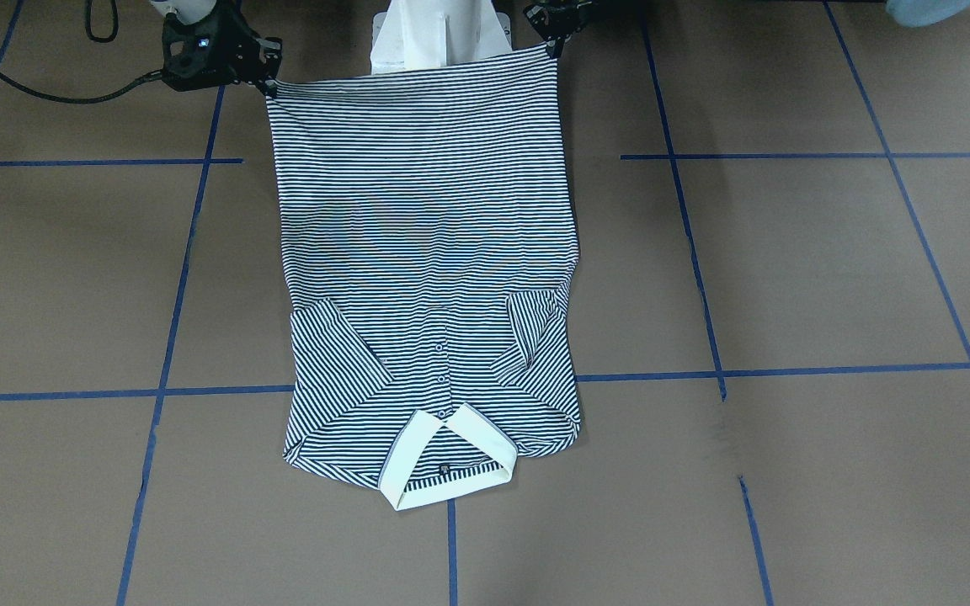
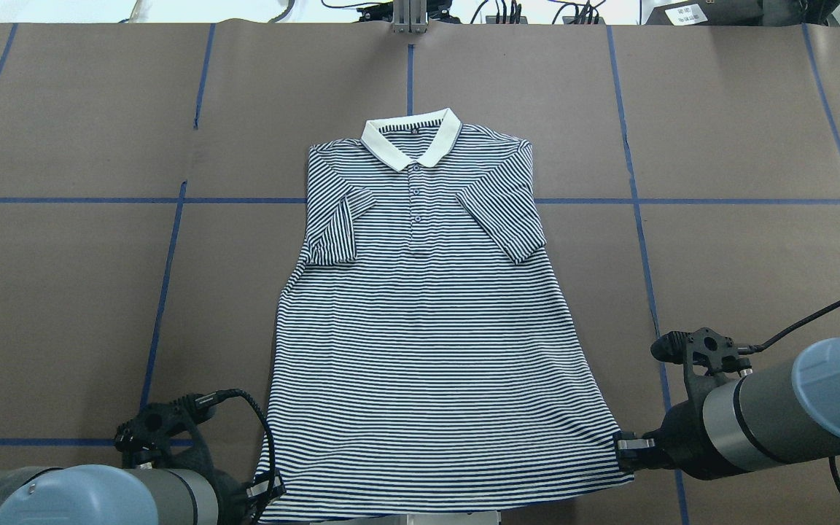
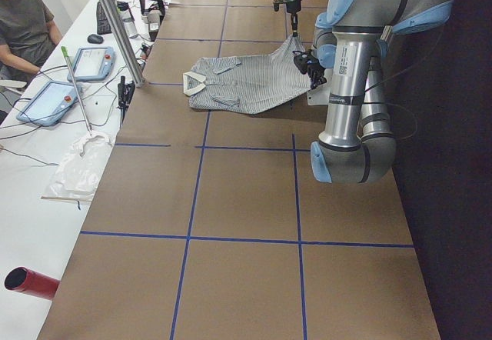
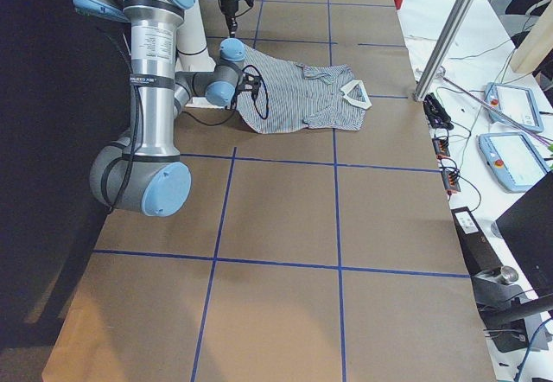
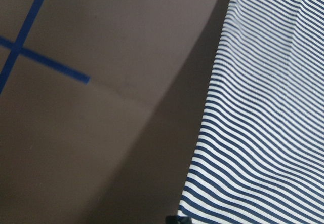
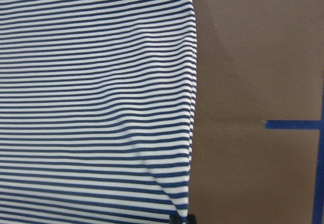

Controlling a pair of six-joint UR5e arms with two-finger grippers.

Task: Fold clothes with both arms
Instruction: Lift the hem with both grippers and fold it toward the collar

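The striped polo shirt (image 2: 427, 328) lies face up on the brown table, cream collar (image 2: 411, 142) at the far end and both sleeves folded in over the chest. My left gripper (image 2: 265, 490) is shut on the hem's left corner; it also shows in the front-facing view (image 1: 554, 48). My right gripper (image 2: 623, 445) is shut on the hem's right corner and shows in the front-facing view (image 1: 270, 84) as well. The hem is raised off the table between them. The wrist views show the striped cloth (image 5: 263, 112) (image 6: 96, 102) running up from the jaws.
The brown table (image 2: 741, 124) carries a grid of blue tape lines (image 2: 172, 240). The white pedestal base (image 1: 439, 34) stands behind the hem. Tablets and cables (image 3: 73, 71) lie on a white side bench beyond the table's far edge, where a person sits.
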